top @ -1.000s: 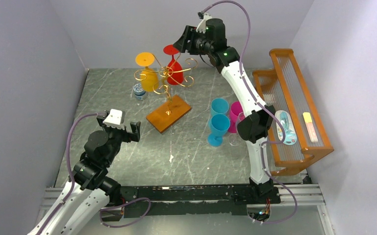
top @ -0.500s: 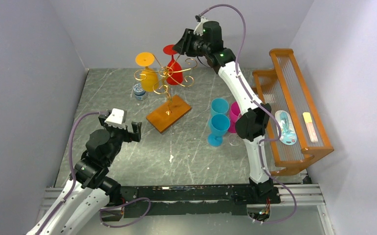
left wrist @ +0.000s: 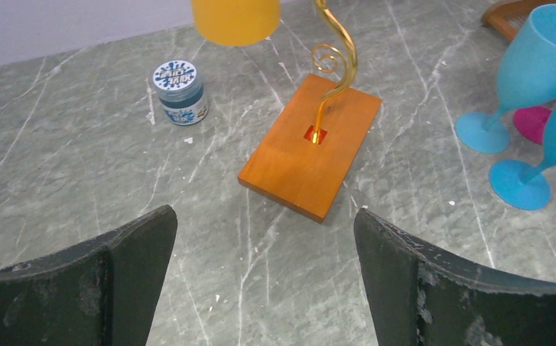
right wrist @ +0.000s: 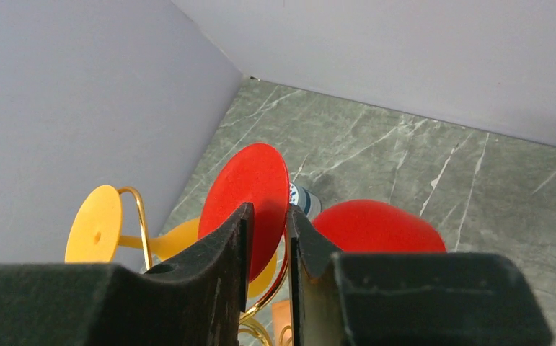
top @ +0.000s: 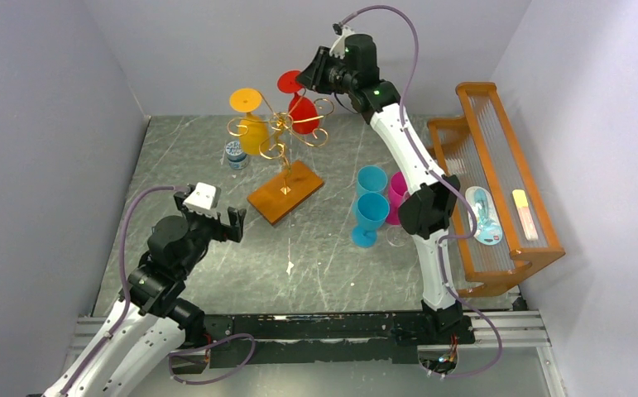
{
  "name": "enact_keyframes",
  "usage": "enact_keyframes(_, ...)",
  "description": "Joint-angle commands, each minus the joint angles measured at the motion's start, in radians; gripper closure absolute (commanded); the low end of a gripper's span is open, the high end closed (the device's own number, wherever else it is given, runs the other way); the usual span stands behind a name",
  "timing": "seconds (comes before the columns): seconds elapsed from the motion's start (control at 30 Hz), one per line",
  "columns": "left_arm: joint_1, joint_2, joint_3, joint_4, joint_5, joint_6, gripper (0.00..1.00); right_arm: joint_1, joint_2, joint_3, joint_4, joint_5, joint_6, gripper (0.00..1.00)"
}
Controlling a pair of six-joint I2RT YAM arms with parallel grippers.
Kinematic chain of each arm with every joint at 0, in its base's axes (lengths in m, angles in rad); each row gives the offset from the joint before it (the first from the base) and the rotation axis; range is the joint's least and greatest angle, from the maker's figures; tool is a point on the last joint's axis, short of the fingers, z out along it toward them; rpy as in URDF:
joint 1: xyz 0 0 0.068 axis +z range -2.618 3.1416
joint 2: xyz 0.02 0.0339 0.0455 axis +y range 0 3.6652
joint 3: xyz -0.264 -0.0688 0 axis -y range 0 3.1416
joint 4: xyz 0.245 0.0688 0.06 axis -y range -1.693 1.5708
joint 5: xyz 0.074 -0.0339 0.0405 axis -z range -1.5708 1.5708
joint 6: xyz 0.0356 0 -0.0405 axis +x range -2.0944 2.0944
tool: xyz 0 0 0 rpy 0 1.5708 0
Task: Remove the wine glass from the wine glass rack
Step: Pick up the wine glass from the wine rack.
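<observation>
Nearest the arms' bases, the left pincer (left wrist: 264, 216) hung well above the grey marbled counter (top: 323, 265), its two dark fingers (left wrist: 134, 274) spread wide apart with nothing between them. Its camera looked across bare stone towards the wooden base (left wrist: 307, 155) of the wine glass rack (top: 286, 194), which stood well apart from it near the middle of the counter.

To the right of that base, two blue wine glasses (top: 371, 213) stood upright close together, with a pink glass (top: 398, 190) just behind them beside the right arm. Further right, along the counter's edge, sat an orange wooden frame (top: 539, 227) with clear rods, bearing a blue and white packet (top: 485, 215) and a yellow and pink tube (top: 524, 213).

Beyond the base, a small jar with a blue and white lid (left wrist: 179, 90) sat on the counter to the left of the gold stem. Above it the rack's curled arms carried two glasses upside down: a yellow wine glass (top: 251, 134) on the left side and a red wine glass (top: 301, 116) on the right, each bowl down and flat foot up.

Farthest back, near the rear wall, the right pincer (right wrist: 267, 216) was raised level with the top of the rack. Its fingers (right wrist: 217, 267) were drawn almost together, with only a narrow gap, and the round foot of the red wine glass showed through that gap. Whether they actually pressed on the glass could not be told. The red wine glass hung on the rack.
</observation>
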Motion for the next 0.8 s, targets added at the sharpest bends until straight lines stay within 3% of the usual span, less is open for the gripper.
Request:
enact_keyframes(0.0,0.006,0.012,0.040,-0.013,0.073,0.007,0.03,-0.002,-0.051,-0.011,-0.031,0.042,-0.018,0.84)
enact_keyframes(0.2,0.005,0.032,0.051,-0.023,0.092,0.008,0.03,-0.003,-0.050,0.021,-0.050,0.013,0.020,1.00)
enact_keyframes(0.77,0.006,0.032,0.053,-0.028,0.093,0.010,0.03,-0.030,-0.095,-0.044,0.058,-0.109,0.241,1.00)
